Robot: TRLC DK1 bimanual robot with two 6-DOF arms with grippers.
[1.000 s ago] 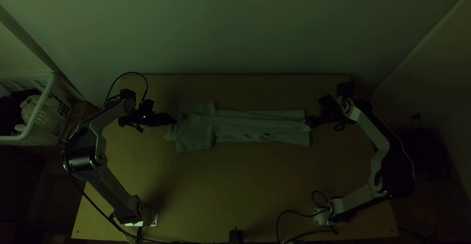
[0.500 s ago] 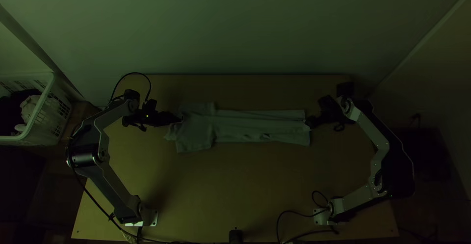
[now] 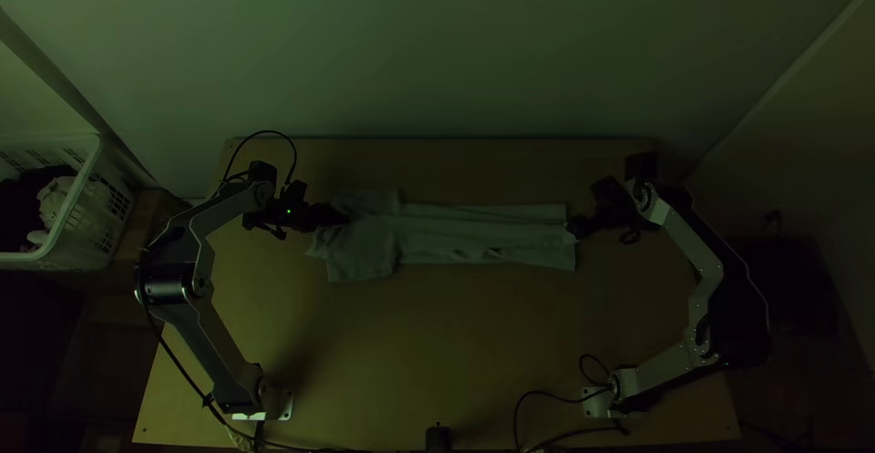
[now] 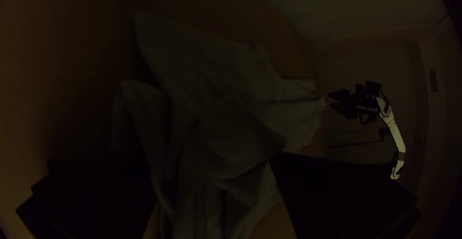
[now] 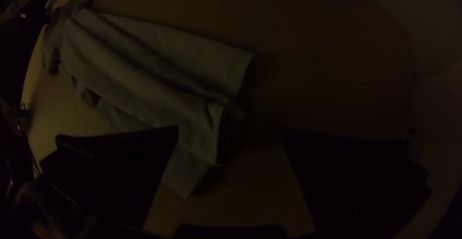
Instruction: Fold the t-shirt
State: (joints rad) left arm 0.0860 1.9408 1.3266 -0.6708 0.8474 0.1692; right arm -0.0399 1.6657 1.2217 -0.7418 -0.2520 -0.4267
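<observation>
Pale grey-green cloth t-shirt [image 3: 447,234] on a light wooden worktop [image 3: 474,344], partly arranged. The garment lies in the worktop's far half, stretched lengthwise from left to right, its broader shoulder-and-sleeve end at left and its hem at right. The body forms a long, narrow strip with creases running along it; near the hem, layers of cloth overlap. From this shape, the lengthwise narrowing appears largely done, though loosely, since the left end spreads wider than the body and is rumpled. No crosswise fold has been made. What remains, by this reading, is to tuck the left end in, double the strip across its length and flatten the packet.

The left hand [image 3: 341,215] is at the shoulder end, its black fingers [image 4: 332,191] parted, with rumpled cloth between and beyond them; it is released. The right hand [image 3: 574,226] is at the hem, likewise released, its fingers well apart. A crosswise fold would call for a firm grasp of one end; taking only the upper layer could undo the strip.

At far left, beside the worktop, stands a white plastic lattice basket [image 3: 88,163] containing dark and pale cloths [image 3: 56,200]. No brand, label or writing is legible.
</observation>
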